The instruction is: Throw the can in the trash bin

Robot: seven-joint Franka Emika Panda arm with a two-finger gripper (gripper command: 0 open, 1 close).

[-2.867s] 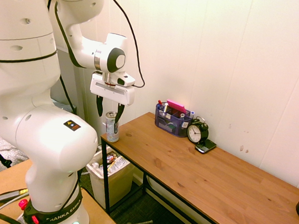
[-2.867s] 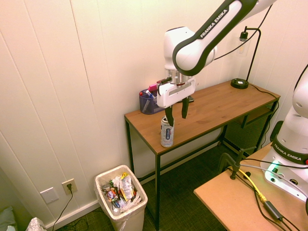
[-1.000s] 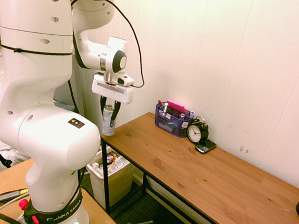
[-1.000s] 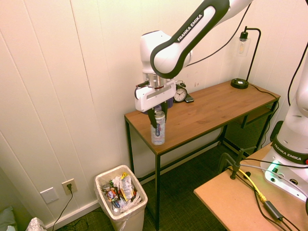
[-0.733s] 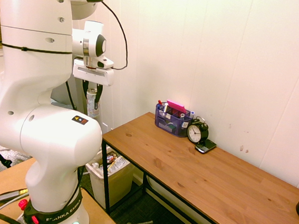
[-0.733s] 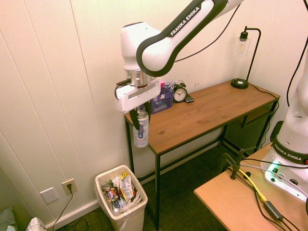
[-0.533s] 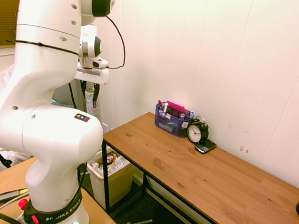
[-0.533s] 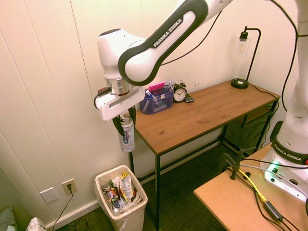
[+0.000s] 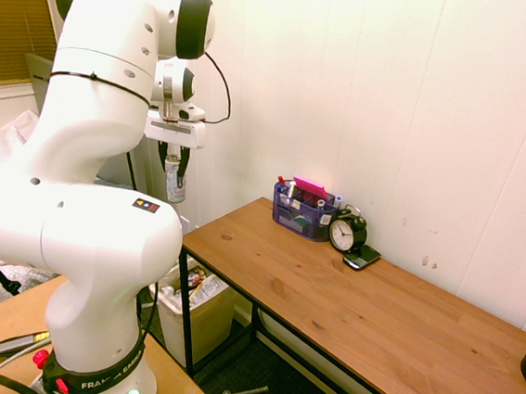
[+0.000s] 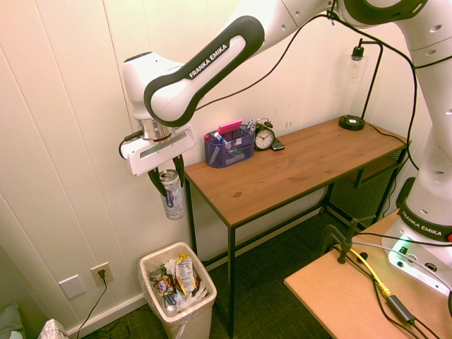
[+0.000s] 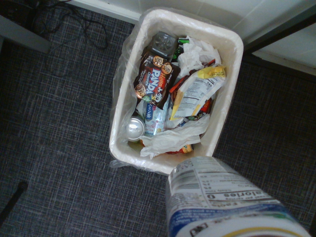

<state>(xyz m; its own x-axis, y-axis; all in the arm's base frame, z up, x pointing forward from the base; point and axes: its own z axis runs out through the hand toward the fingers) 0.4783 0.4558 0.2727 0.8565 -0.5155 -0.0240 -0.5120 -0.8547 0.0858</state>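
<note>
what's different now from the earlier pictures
The can has left the near corner of the desk. The gripper, which stood around it with open fingers, has closed on it and carried it past the desk's end to the trash bin's side, in the air above the bin. The organiser, clock and bin stayed put.
</note>
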